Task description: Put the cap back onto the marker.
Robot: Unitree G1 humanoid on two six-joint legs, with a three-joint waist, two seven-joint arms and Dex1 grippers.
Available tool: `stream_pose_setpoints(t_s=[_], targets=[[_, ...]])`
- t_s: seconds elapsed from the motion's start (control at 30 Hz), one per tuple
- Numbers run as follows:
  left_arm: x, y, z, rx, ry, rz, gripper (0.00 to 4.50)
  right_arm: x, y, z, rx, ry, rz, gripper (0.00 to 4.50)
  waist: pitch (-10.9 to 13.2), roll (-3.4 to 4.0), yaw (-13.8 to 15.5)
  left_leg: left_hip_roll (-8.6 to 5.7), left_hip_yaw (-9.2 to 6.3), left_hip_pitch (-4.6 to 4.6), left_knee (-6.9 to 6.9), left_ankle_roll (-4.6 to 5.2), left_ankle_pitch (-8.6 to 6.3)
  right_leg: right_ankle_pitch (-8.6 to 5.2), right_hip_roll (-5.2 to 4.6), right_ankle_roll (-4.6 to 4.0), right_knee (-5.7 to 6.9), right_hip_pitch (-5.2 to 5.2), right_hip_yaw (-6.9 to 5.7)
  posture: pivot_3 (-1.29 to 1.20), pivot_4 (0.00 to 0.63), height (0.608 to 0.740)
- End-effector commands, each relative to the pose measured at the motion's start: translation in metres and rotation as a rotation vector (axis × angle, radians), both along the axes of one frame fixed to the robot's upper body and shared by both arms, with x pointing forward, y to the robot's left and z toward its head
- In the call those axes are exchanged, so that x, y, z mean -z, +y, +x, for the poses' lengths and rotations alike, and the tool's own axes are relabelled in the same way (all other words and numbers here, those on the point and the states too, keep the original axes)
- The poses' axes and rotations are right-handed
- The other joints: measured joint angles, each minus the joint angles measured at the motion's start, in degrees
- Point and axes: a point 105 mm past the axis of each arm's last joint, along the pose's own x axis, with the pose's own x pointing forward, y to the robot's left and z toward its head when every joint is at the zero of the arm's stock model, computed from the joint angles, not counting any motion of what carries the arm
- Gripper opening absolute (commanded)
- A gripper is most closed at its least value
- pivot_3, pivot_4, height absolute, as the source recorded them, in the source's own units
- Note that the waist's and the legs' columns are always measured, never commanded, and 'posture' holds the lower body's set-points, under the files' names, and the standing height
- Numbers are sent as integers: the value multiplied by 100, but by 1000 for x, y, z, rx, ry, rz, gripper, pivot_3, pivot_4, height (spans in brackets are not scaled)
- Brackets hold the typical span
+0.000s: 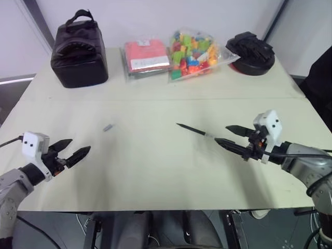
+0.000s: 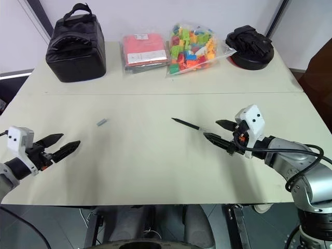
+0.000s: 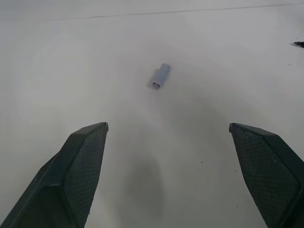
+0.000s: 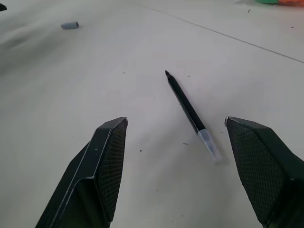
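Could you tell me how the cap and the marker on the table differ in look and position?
The cap is a short grey tube; the marker is a long, slim black stick with a pointed tip. The cap lies nearer the left end effector, the marker by the right end effector. Both lie flat, ungripped.

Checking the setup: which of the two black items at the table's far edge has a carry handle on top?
The black bag at the far left; the black item at the far right has none.

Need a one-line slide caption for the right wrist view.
Open right gripper poised over the uncapped marker lying on the table, cap lying apart beyond it.
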Motion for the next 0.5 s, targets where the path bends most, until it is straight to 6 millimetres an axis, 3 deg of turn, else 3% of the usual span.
stream_pose_setpoints(t_s=[0.03,0.5], targets=[[-9,3,3,-10,-45,18,4276,-9,1,2,-11,-48,3,3386,0,0,2,0,0,0,0,0,0,0,0,0,0,0,0,0,150,740],[-12,4,13,-5,-80,47,4276,-5,0,7,0,-75,-12,3386,0,0,-1,0,0,0,0,0,0,1,0,1,0,0,-1,0,150,740]])
